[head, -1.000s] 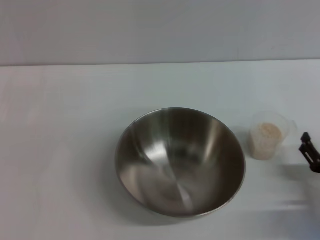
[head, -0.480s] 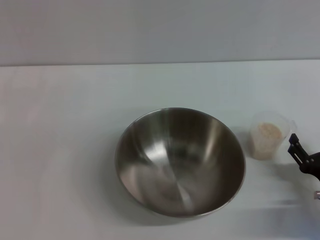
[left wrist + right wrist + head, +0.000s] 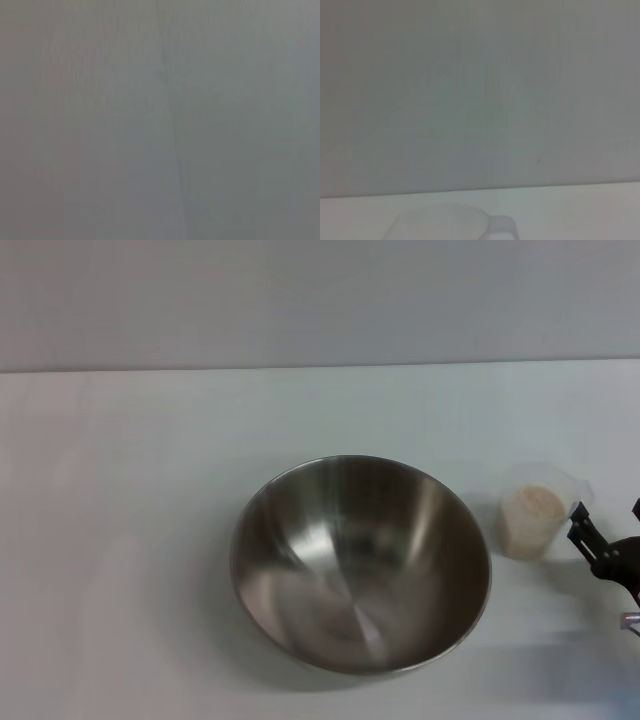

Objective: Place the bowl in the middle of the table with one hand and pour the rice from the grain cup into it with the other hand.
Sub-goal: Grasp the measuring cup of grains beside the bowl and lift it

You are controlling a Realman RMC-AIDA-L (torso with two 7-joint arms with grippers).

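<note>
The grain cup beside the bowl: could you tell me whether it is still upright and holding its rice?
Upright and holding rice. The grain cup stands rim-up on the table with the rice inside; the bowl shows no grains. The right gripper is beside it.

The black right gripper [image 3: 606, 532] is cut off by the head view's right edge, so the spread of its fingers cannot be judged. In the right wrist view only the rim of the small clear plastic grain cup [image 3: 445, 222] is seen, its body cut off by the frame edge. Nothing but blank grey is shown in the left wrist view
</note>
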